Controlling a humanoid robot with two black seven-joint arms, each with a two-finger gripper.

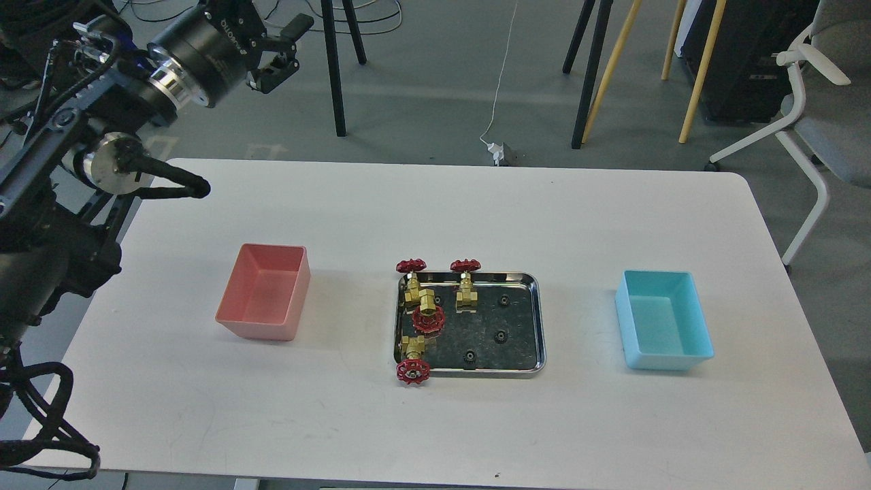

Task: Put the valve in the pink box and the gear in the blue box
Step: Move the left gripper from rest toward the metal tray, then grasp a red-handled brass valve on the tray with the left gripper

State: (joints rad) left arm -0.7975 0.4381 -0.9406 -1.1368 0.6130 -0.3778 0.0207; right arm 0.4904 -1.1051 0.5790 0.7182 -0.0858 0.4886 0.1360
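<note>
Head view | 4 valves (465, 280) at left side of steel tray (539, 320); 3 gears (500, 335) in its right half | pink box (263, 290) left of tray, blue box (663, 320) right, both apart | left gripper (286, 49) raised far back-left of tray, fingers parted, holding nothing | right arm out of view

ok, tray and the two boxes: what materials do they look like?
Tray: looks like polished steel, with a mirror-bright rim and a mottled reflective floor. Pink box and blue box: probably moulded plastic, with even matte colour, thin tapered walls and rounded corners.
</note>
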